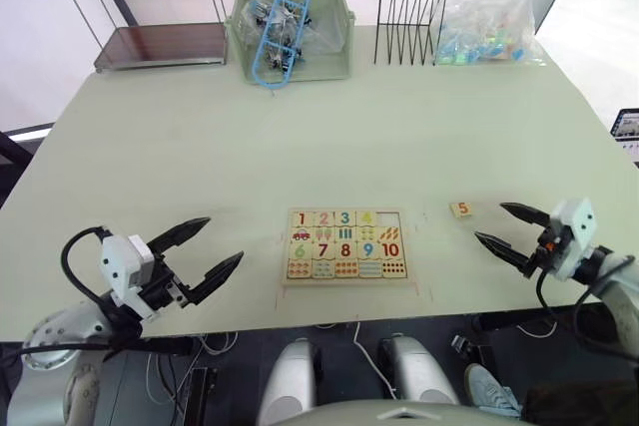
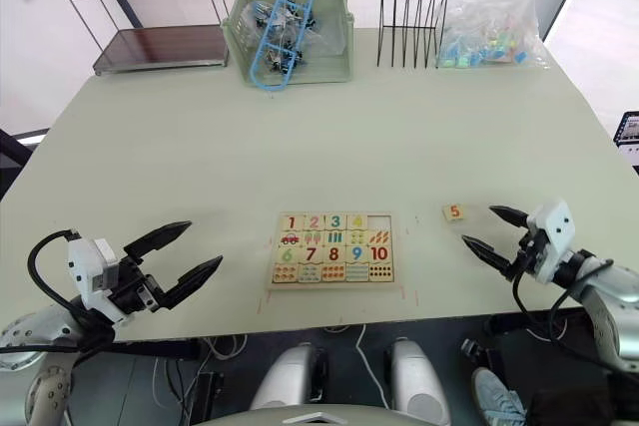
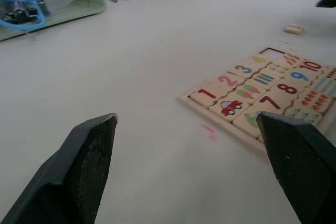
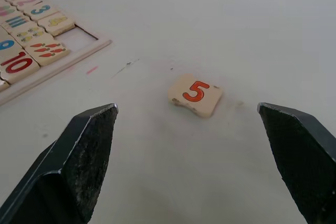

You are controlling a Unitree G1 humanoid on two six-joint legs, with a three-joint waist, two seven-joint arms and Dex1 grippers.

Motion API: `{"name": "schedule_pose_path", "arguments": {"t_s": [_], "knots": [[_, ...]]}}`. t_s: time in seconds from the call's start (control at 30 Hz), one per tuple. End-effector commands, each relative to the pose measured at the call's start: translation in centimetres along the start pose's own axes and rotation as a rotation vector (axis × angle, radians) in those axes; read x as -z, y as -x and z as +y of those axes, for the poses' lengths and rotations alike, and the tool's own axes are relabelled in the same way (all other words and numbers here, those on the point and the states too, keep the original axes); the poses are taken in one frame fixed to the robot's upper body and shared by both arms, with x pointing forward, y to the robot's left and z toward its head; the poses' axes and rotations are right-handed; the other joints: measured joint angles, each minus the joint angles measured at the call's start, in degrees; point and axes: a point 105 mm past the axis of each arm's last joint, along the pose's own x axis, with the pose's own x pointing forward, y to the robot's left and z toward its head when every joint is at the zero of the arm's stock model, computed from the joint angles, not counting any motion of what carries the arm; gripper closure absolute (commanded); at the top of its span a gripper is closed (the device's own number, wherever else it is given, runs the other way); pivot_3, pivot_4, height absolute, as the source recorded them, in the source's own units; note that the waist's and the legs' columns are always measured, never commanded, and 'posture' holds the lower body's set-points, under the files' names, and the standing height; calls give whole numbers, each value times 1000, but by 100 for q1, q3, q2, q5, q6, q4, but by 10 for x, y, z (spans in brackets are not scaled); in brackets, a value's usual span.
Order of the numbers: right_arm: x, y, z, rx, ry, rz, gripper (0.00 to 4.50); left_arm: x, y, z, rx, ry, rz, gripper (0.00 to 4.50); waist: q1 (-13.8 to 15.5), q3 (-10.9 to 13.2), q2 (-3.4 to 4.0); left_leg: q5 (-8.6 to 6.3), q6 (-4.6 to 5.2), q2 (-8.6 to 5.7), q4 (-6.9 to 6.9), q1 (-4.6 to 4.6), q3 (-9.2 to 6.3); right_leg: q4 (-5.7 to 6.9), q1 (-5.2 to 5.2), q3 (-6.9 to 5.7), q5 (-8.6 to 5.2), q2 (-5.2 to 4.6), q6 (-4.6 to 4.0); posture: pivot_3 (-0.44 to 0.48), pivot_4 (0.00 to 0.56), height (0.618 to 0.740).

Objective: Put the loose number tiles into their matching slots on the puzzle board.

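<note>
The puzzle board (image 1: 345, 274) lies near the table's front edge, between my arms. Tiles 1, 2, 3 and 4 sit in its top row, and the top-right slot (image 1: 389, 217) is bare. One loose tile with an orange 5 (image 1: 460, 210) rests flat on the table to the right of the board. My right gripper (image 1: 510, 229) hovers open just right of that tile, its fingers (image 4: 79, 161) spread wide with the tile (image 4: 195, 94) ahead between them. My left gripper (image 1: 199, 249) hangs open left of the board, holding nothing.
Along the far edge stand a two-tier shelf (image 1: 150, 9), a green bin (image 1: 292, 32) with a blue item, a black wire rack (image 1: 410, 19) and a clear bag (image 1: 491, 25) of small parts. A pink mark (image 3: 208, 131) lies by the board's corner.
</note>
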Motion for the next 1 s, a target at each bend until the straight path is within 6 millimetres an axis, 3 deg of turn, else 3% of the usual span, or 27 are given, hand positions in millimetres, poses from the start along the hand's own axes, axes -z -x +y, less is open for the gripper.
{"name": "schedule_pose_path", "arguments": {"t_s": [0.03,0.23,0.53,0.67,0.8,1.0], "knots": [[-11,-8,-5,-11,17,8,16,-18,2,1,78,-29,-45,0,1,0,0,0,0,0,0,0,-1,0,0,-1,0,0,0,0,150,740],[-19,-22,-12,109,-37,-17,16,-35,2,-7,202,-28,-79,0,8,0,0,0,0,1,-1,-4,-4,-1,0,-4,1,0,1,0,150,740],[-15,-37,0,355,-136,-32,16,-45,6,-10,321,-24,-78,0,3,1,1,0,0,1,-1,-6,-6,0,-1,-5,0,-1,0,0,150,740],[-8,-37,4,471,-184,-16,16,-49,7,-18,396,-5,-84,0,-3,1,1,0,0,2,-2,-6,-7,0,-3,-5,-1,0,0,0,150,740],[0,-42,19,522,-217,2,16,-52,12,-11,413,-13,-77,0,-3,0,0,0,0,3,-2,-6,-9,0,-3,-8,-3,0,3,0,150,740],[11,-44,21,564,-213,40,16,-52,11,-8,427,-24,-74,0,-12,1,1,0,0,5,-3,-5,-11,-2,-4,-6,-11,0,15,0,150,740]]}}
